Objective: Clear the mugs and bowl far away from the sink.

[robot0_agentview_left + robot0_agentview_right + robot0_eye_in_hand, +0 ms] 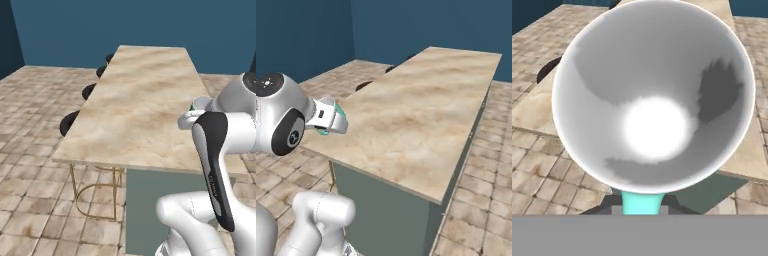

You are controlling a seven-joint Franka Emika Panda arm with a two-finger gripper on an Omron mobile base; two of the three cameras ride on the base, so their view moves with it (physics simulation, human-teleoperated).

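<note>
In the left base view the counter (pixel 140 105) is bare and a sliver of mug (pixel 192 107) peeks out past the arm at its right edge. In the right base view the hand (pixel 331 120) hangs off the counter's near left corner, teal mug rim beside it. In the hand view the hand is closed on the mug, whose pale inside faces the camera; judging by this, one mug is mid-carry, not yet set down
</note>
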